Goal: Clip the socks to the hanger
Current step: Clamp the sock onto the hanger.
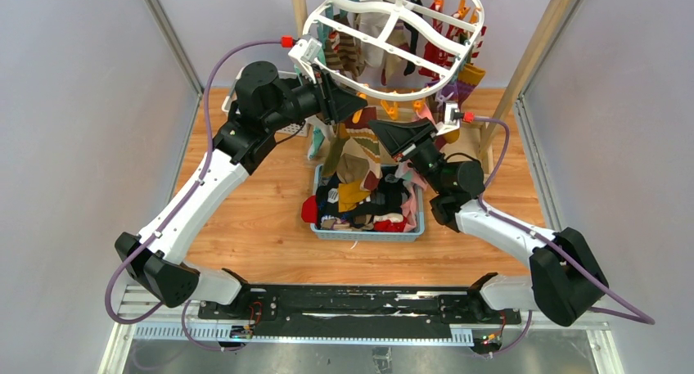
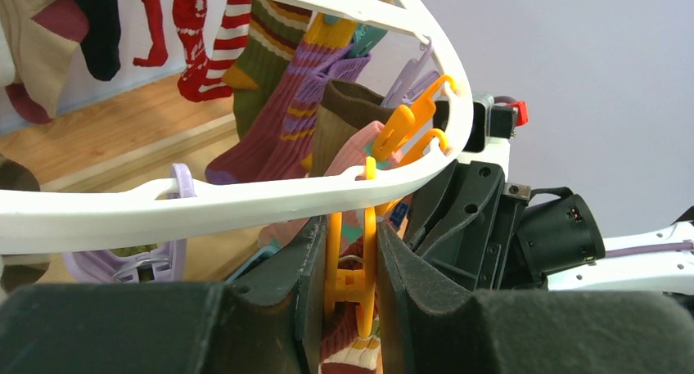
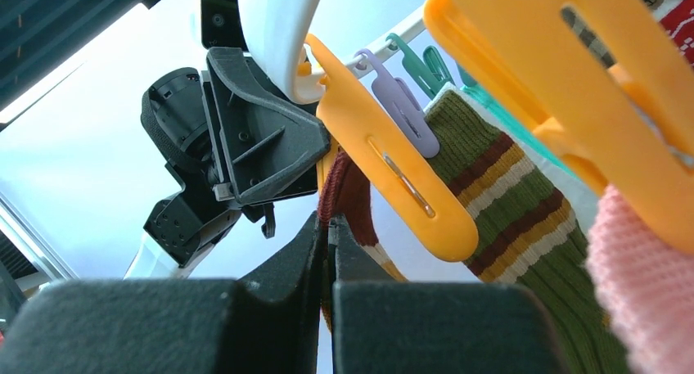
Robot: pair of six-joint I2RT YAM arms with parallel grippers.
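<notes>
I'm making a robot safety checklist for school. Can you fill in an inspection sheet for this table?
Surface: wooden table.
Job's things: hanger carrying hung socks; loose socks in blue basket.
Clutter: white lattice basket, mostly hidden behind left arm.
Grippers: left gripper slightly open around orange clothespin; right gripper shut on dark red sock.
Cables: purple cables loop from both wrists.
Surroundings: wooden pole rack, grey walls.

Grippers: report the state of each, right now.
Left gripper: slightly open around an orange clip.
Right gripper: shut on a sock.
</notes>
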